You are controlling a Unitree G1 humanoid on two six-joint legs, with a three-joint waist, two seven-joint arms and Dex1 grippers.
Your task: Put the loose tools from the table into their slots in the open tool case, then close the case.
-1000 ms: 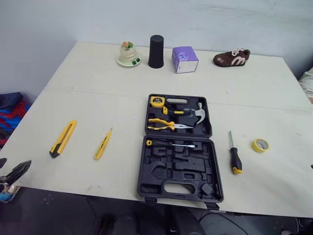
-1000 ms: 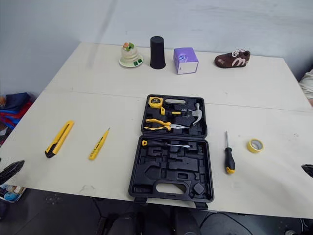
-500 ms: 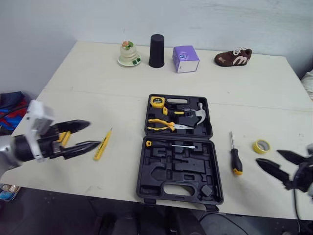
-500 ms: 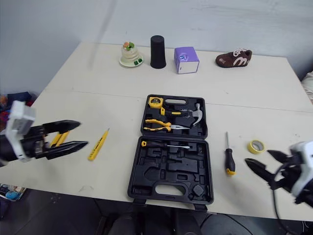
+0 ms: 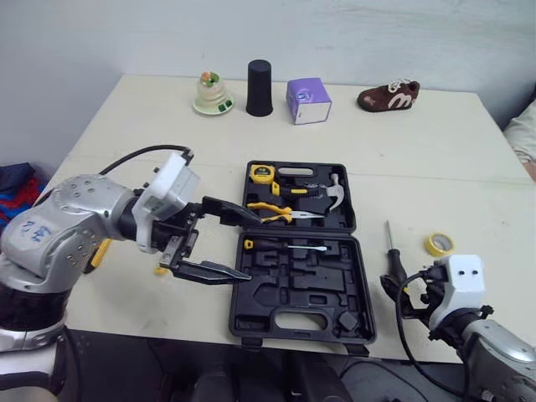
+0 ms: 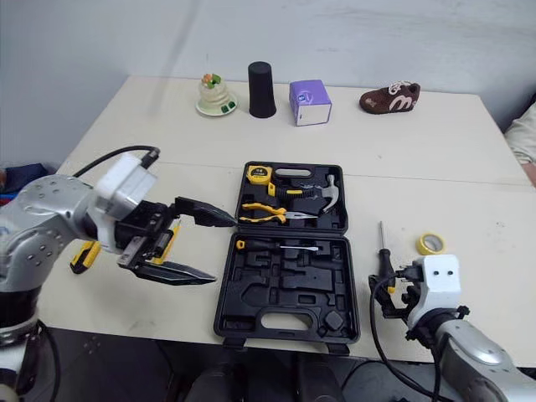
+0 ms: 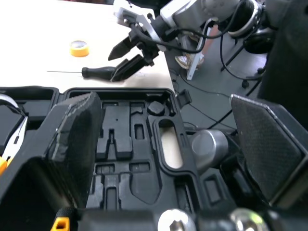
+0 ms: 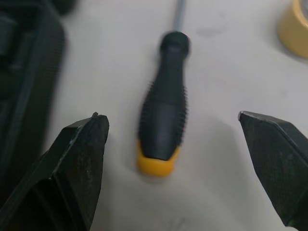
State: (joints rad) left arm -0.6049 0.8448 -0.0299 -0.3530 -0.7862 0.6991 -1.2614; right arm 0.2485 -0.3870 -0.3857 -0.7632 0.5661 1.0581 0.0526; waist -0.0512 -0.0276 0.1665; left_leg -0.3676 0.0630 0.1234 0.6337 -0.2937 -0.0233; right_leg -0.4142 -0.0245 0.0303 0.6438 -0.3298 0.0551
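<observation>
The loose screwdriver [image 8: 163, 120] lies on the counter [image 5: 167, 151] just right of the open tool case [image 5: 251, 311], shaft pointing away from the robot. Half a second ago the right claw [image 7: 112, 68] hung out beyond the roll of tape [image 5: 439, 244]. Now it has come in to the near end of the handle, spread wide with one finger on either side and touching nothing. That looks like the approach to a first pick, with nothing lifted yet.

The left claw [image 5: 255, 249] has also swung inward, leaving the knife [image 6: 84, 255] and the yellow tester pen [image 6: 165, 243] on the counter's left side. It now hovers over the case's left edge, opened wide and empty. Both of those tools and the tape are still out, so the task appears to be barely started.

The screwdriver's grip is black and ribbed, probably rubbery, with a smooth yellow end cap and a thin steel shaft. The case is black moulded plastic, and its near half is a tray of shaped recesses, mostly vacant, with an oval carry-handle cut-out. A second screwdriver sits in one slot. The far half holds the pliers [image 5: 280, 213], the hammer [image 5: 328, 193] and the tape measure [image 5: 266, 173]. The tape is a flat yellow ring, and the counter is pale, matte and smooth.
</observation>
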